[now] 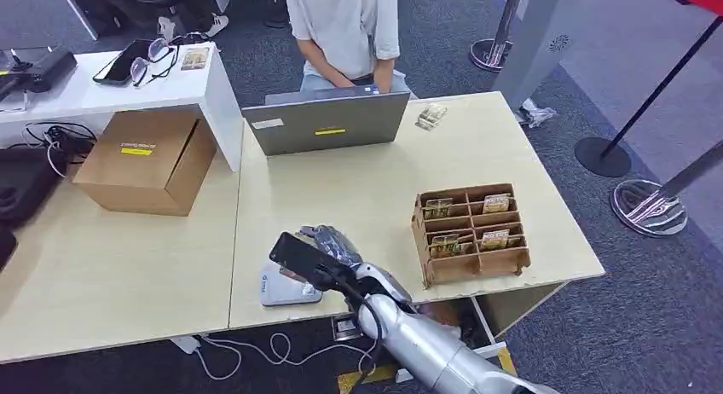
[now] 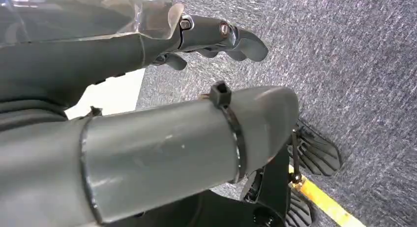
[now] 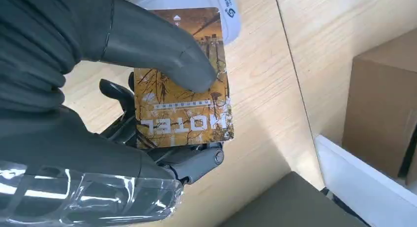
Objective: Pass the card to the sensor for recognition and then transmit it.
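My right hand (image 1: 337, 243) hovers over the near middle of the table and holds a yellow-brown hotel card (image 3: 183, 92), with the thumb (image 3: 162, 50) pressed on its face and the fingers beneath. The card is tilted just above the white-grey sensor pad (image 1: 288, 290), whose rounded rim (image 3: 227, 13) shows past the card's far edge. I cannot tell whether card and pad touch. My left hand (image 2: 162, 45) hangs beside my body over grey carpet, holding nothing, its fingers (image 2: 241, 42) loosely spread away from the thumb.
A cardboard card rack (image 1: 469, 232) with several cards stands to the right of the sensor. A grey laptop (image 1: 328, 121) sits at the table's far edge with a person (image 1: 345, 31) behind it. A brown box (image 1: 149, 159) stands to the left, and a loose card (image 1: 430, 115) lies at the far right.
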Robot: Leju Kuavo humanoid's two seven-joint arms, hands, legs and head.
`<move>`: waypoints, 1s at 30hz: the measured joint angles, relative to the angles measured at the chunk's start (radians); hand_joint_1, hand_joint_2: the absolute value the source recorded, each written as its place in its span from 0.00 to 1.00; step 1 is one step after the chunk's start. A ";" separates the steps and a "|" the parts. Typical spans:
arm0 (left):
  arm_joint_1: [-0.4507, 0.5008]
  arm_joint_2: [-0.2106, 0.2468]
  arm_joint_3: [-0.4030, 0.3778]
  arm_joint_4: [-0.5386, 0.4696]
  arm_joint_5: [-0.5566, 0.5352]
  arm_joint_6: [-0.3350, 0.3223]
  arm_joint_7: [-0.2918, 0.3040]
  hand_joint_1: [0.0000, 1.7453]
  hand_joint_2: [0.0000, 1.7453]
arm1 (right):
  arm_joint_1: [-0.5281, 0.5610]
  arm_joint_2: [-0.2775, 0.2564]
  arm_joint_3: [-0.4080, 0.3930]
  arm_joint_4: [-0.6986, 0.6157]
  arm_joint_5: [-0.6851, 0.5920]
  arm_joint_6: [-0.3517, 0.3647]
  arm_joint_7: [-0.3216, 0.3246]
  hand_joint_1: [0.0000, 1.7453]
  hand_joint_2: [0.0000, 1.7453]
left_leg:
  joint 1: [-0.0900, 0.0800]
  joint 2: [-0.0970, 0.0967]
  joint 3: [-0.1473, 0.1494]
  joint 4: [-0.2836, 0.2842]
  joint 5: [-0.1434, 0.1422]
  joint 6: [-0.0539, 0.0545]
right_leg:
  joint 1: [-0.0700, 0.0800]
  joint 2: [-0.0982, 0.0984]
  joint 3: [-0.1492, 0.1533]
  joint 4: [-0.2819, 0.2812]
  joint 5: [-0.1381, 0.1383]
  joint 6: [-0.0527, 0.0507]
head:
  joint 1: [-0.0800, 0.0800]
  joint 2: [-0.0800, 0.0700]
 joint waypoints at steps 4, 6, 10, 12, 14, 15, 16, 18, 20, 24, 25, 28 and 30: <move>0.000 0.000 0.000 0.000 0.000 0.000 0.000 0.00 0.00 | -0.004 0.003 0.000 0.015 0.000 0.000 0.000 1.00 1.00 | 0.000 0.000 0.000 0.000 0.000 0.000 | 0.000 0.000 0.000 0.000 0.000 0.000 | 0.000 0.000; 0.000 0.000 0.000 0.000 0.000 0.000 0.000 0.00 0.00 | -0.004 0.003 0.000 0.021 0.000 0.000 0.000 1.00 1.00 | 0.000 0.000 0.000 0.000 0.000 0.000 | 0.000 0.000 0.000 0.000 0.000 0.000 | 0.000 0.000; 0.000 0.000 0.000 0.000 0.000 0.000 0.002 0.00 0.00 | -0.007 0.006 0.000 0.034 0.001 -0.001 0.003 1.00 1.00 | 0.000 0.000 0.000 0.000 0.000 0.000 | 0.000 0.000 0.000 0.000 0.000 0.000 | 0.000 0.000; 0.000 0.000 0.000 0.000 0.003 0.003 0.003 0.00 0.00 | -0.010 0.009 0.000 0.050 0.005 -0.005 0.010 1.00 1.00 | 0.000 0.000 0.000 0.000 0.000 0.000 | 0.000 0.000 0.000 0.000 0.000 0.000 | 0.000 0.000; -0.001 0.000 0.000 0.000 0.006 0.006 0.005 0.00 0.00 | -0.014 0.011 0.000 0.069 0.008 -0.011 0.014 1.00 1.00 | 0.000 0.000 0.000 0.000 0.000 0.000 | 0.000 0.000 0.000 0.000 0.000 0.000 | 0.000 0.000; -0.001 0.000 0.000 0.000 0.007 0.008 0.005 0.00 0.00 | -0.016 0.012 0.000 0.085 0.012 -0.016 0.017 1.00 1.00 | 0.000 0.000 0.000 0.000 0.000 0.000 | 0.000 0.000 0.000 0.000 0.000 0.000 | 0.000 0.000; -0.002 0.000 0.000 0.000 0.008 0.009 0.006 0.00 0.00 | -0.019 0.013 0.000 0.095 0.015 -0.019 0.019 1.00 1.00 | 0.000 0.000 0.000 0.000 0.000 0.000 | 0.000 0.000 0.000 0.000 0.000 0.000 | 0.000 0.000; -0.004 0.000 0.000 0.000 0.008 0.010 0.008 0.00 0.00 | -0.026 0.016 0.000 0.124 0.019 -0.023 0.024 1.00 1.00 | 0.000 0.000 0.000 0.000 0.000 0.000 | 0.000 0.000 0.000 0.000 0.000 0.000 | 0.000 0.000; -0.007 0.000 0.000 0.000 0.006 0.012 0.014 0.00 0.00 | -0.033 0.019 0.000 0.151 0.026 -0.029 0.032 1.00 1.00 | 0.000 0.000 0.000 0.000 0.000 0.000 | 0.000 0.000 0.000 0.000 0.000 0.000 | 0.000 0.000; -0.009 0.000 0.000 0.000 0.003 0.018 0.019 0.00 0.00 | -0.040 0.024 0.000 0.195 0.041 -0.042 0.045 1.00 1.00 | 0.000 0.000 0.000 0.000 0.000 0.000 | 0.000 0.000 0.000 0.000 0.000 0.000 | 0.000 0.000; -0.009 0.000 0.000 0.000 0.003 0.018 0.021 0.00 0.00 | -0.041 0.025 0.000 0.203 0.046 -0.045 0.048 1.00 1.00 | 0.000 0.000 0.000 0.000 0.000 0.000 | 0.000 0.000 0.000 0.000 0.000 0.000 | 0.000 0.000; -0.009 0.000 0.000 0.000 0.002 0.019 0.021 0.00 0.00 | -0.041 0.025 0.000 0.222 0.054 -0.054 0.056 1.00 1.00 | 0.000 0.000 0.000 0.000 0.000 0.000 | 0.000 0.000 0.000 0.000 0.000 0.000 | 0.000 0.000; -0.009 0.000 0.000 0.000 0.001 0.019 0.021 0.00 0.00 | -0.041 0.025 -0.001 0.235 0.057 -0.057 0.061 1.00 1.00 | 0.000 0.000 0.000 0.000 0.000 0.000 | 0.000 0.000 0.000 0.000 0.000 0.000 | 0.000 0.000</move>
